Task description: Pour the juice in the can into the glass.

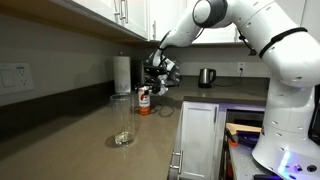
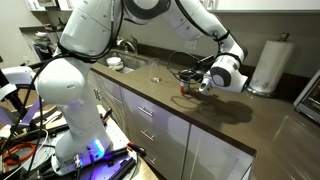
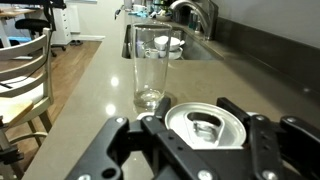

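Observation:
The red-orange can (image 1: 143, 102) stands upright on the brown counter, near the paper-towel roll. In the wrist view its silvery top (image 3: 205, 125) with the open mouth sits between my fingers. My gripper (image 3: 196, 103) is closed on the can's sides; it also shows in both exterior views (image 1: 149, 88) (image 2: 197, 84). The tall clear glass (image 3: 152, 72) stands upright just beyond the can, and in an exterior view (image 1: 122, 130) nearer the counter's front. It looks empty. The juice is hidden inside the can.
A white paper-towel roll (image 1: 121, 75) (image 2: 268, 65) stands by the wall close to the can. A steel kettle (image 1: 206, 77) is at the back. A sink (image 3: 160, 45) with a faucet (image 3: 195, 15) lies beyond the glass. The counter edge (image 3: 75, 110) drops off beside the glass.

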`<state>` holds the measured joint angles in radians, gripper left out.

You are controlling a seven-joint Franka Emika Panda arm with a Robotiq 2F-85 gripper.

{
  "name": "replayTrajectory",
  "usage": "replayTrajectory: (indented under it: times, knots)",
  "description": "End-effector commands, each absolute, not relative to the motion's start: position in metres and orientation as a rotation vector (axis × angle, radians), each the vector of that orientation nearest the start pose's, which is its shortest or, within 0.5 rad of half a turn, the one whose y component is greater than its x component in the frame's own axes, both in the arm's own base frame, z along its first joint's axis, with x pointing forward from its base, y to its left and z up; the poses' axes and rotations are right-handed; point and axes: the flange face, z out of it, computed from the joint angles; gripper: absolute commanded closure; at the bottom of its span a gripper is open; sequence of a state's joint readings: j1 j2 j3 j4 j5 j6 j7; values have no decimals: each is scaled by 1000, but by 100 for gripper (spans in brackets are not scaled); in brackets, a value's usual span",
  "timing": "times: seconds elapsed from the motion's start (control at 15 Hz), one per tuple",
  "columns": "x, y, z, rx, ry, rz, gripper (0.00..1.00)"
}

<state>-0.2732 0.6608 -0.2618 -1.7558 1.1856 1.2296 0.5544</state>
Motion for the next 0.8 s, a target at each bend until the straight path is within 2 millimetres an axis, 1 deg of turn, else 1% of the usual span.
replayTrajectory:
  times: [0.0, 0.07, 0.13, 0.73]
  knots:
    - [544, -162, 238, -1369, 1317, 1097, 69]
    - [543, -159, 239, -1374, 1324, 1089, 69]
    - [541, -155, 241, -1380, 1333, 1080, 73]
    - [526, -116, 250, -1417, 1388, 1031, 73]
